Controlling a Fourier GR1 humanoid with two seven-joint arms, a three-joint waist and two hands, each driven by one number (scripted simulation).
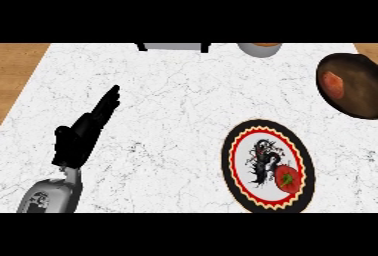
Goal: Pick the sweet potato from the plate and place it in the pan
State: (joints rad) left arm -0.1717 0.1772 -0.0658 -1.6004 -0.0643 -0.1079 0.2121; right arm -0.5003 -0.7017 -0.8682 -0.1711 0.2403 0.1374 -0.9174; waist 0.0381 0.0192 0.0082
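left hand [83, 131] at lower left over the white marble worktop [170, 100], fingers straight and together, holding nothing; right hand not visible. plate [255, 197] with red-yellow rim at lower right carries a red tomato-like item [287, 178] on its printed centre. sweet potato [336, 84] lies inside the dark brown pan [362, 95] at far right, well apart from the plate; grey objects at the far edge, cut off.

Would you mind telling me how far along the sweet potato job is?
Apparently done: the sweet potato already lies inside the pan at the right edge. The plate now holds only a red tomato-like item. Nothing is in hand; the left hand is open. Nothing seems left.
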